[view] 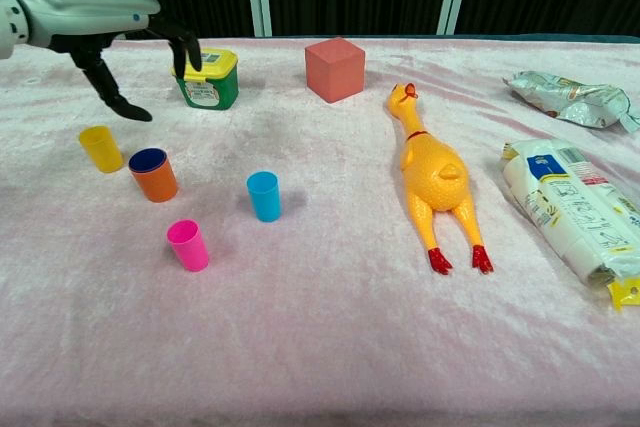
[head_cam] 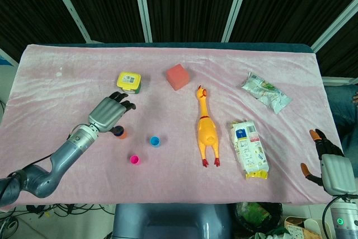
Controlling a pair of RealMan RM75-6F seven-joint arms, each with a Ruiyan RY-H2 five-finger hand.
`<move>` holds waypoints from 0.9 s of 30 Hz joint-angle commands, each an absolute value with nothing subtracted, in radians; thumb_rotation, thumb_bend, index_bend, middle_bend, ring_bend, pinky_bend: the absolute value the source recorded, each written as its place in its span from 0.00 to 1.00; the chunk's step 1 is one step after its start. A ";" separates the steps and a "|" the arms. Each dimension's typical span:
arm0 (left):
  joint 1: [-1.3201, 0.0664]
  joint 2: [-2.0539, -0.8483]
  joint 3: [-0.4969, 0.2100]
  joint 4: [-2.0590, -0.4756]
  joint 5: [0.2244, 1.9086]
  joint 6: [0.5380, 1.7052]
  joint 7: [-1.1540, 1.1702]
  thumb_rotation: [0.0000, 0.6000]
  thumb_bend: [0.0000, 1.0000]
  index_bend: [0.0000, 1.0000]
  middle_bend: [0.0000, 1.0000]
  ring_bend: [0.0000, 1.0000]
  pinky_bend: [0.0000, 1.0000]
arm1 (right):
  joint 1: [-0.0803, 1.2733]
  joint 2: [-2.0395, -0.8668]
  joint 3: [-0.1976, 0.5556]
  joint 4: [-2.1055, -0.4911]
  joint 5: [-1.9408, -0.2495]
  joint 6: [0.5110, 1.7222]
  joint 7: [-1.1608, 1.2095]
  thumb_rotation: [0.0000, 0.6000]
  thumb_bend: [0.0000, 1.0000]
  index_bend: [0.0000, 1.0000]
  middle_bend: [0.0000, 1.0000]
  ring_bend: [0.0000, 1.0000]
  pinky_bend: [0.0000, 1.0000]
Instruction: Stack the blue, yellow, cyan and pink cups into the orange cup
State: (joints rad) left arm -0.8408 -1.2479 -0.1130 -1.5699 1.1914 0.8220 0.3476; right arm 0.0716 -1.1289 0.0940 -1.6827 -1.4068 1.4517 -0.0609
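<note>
The orange cup (view: 156, 183) stands upright at the left of the pink cloth, with the blue cup (view: 148, 159) nested inside it. Just to its left stands the yellow cup (view: 101, 148). The cyan cup (view: 264, 195) is to the right of the orange one and the pink cup (view: 188, 245) is nearer the front. My left hand (view: 100, 22) hovers above and behind the yellow and orange cups, fingers apart and empty. In the head view this left hand (head_cam: 109, 113) hides the yellow cup and part of the orange cup (head_cam: 120, 134). My right hand (head_cam: 330, 163) stays off the table's right front corner, empty.
A green tub with a yellow lid (view: 207, 77) stands right behind my left hand. Further right lie a red cube (view: 335, 68), a rubber chicken (view: 432, 172), a white packet (view: 575, 207) and a crumpled bag (view: 570, 97).
</note>
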 commanded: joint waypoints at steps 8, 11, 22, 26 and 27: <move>-0.778 -1.233 -0.055 -1.489 1.150 0.824 0.323 1.00 0.19 0.28 0.33 0.10 0.15 | 0.073 -1.131 0.096 -1.685 -1.401 1.449 -0.064 1.00 0.26 0.04 0.05 0.16 0.21; -0.768 -1.256 -0.052 -1.435 1.169 0.821 0.279 1.00 0.19 0.28 0.33 0.10 0.15 | 0.072 -1.131 0.095 -1.687 -1.400 1.450 -0.066 1.00 0.26 0.04 0.05 0.16 0.21; -0.766 -1.359 -0.045 -1.239 1.205 0.767 0.174 1.00 0.19 0.30 0.34 0.10 0.15 | 0.072 -1.128 0.097 -1.694 -1.385 1.442 -0.066 1.00 0.26 0.04 0.05 0.16 0.21; -0.770 -1.399 -0.039 -1.183 1.214 0.735 0.151 1.00 0.19 0.31 0.36 0.10 0.15 | 0.072 -1.128 0.098 -1.694 -1.384 1.442 -0.067 1.00 0.26 0.03 0.05 0.16 0.21; -0.770 -1.406 -0.040 -1.173 1.216 0.732 0.146 1.00 0.19 0.31 0.37 0.10 0.15 | 0.072 -1.128 0.098 -1.694 -1.384 1.443 -0.067 1.00 0.26 0.04 0.05 0.16 0.21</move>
